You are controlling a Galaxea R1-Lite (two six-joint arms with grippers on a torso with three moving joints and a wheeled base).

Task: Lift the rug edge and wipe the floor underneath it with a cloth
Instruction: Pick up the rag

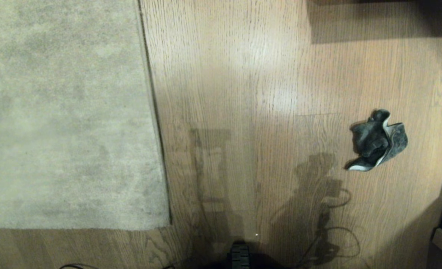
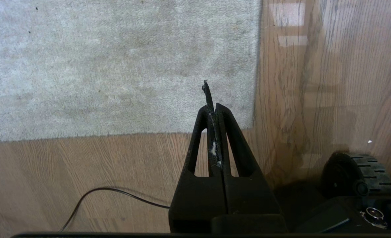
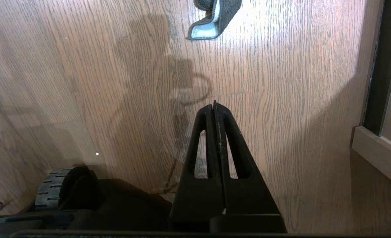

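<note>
A pale grey-beige rug fills the left of the head view, its rug edge [image 1: 152, 112] running straight down to a corner [image 1: 167, 224] on the wood floor [image 1: 243, 93]. The dark grey cloth [image 1: 377, 140] lies crumpled on the planks at the right, a pale side showing. Neither arm shows in the head view. In the left wrist view my left gripper [image 2: 214, 106] hangs shut and empty above the rug corner [image 2: 253, 125]. In the right wrist view my right gripper [image 3: 214, 105] is shut and empty over bare planks, well short of the cloth [image 3: 215, 18].
A wooden furniture base [image 3: 380, 155] stands at the right. A thin black cable [image 2: 116, 195] lies on the planks near the rug's front border. My base's ribbed wheel [image 1: 239, 254] shows at the bottom, with arm shadows on the planks.
</note>
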